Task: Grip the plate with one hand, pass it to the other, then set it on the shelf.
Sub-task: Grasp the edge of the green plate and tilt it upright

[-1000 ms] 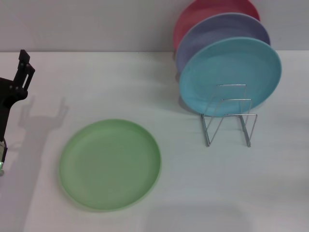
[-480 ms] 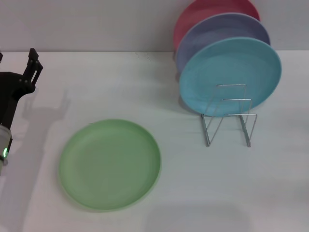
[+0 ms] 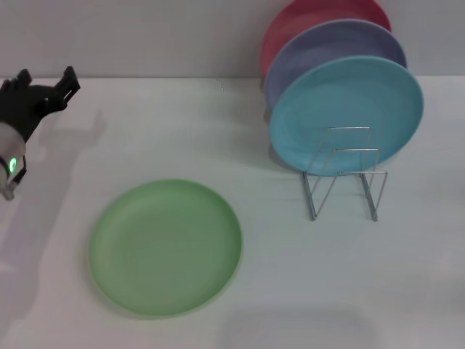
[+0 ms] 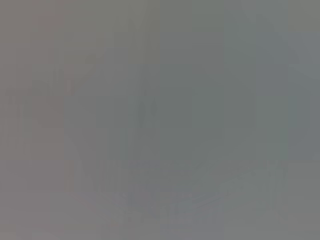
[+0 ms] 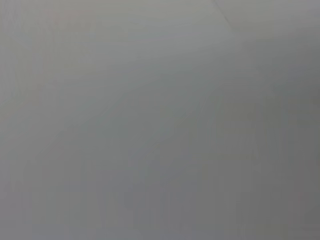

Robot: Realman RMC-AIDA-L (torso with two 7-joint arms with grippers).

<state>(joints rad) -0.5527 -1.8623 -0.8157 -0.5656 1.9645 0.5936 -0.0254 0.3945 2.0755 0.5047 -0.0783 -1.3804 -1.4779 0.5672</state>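
The light green plate (image 3: 166, 247) lies flat on the white table (image 3: 290, 291), left of centre. The silver wire shelf (image 3: 346, 177) stands to its right, with its front loops free. My left gripper (image 3: 48, 78) hangs at the far left, well behind the plate and apart from it. Its two black fingers are spread open with nothing between them. My right gripper is out of the head view. Both wrist views are plain grey and show neither the plate nor the shelf.
A light blue plate (image 3: 346, 114), a lavender plate (image 3: 330, 51) and a red plate (image 3: 320, 16) stand upright in the rear slots of the shelf. A grey wall (image 3: 145, 36) runs behind the table.
My left gripper has moved up the picture from the left edge and turned towards the right. The plate and the shelf have not moved.
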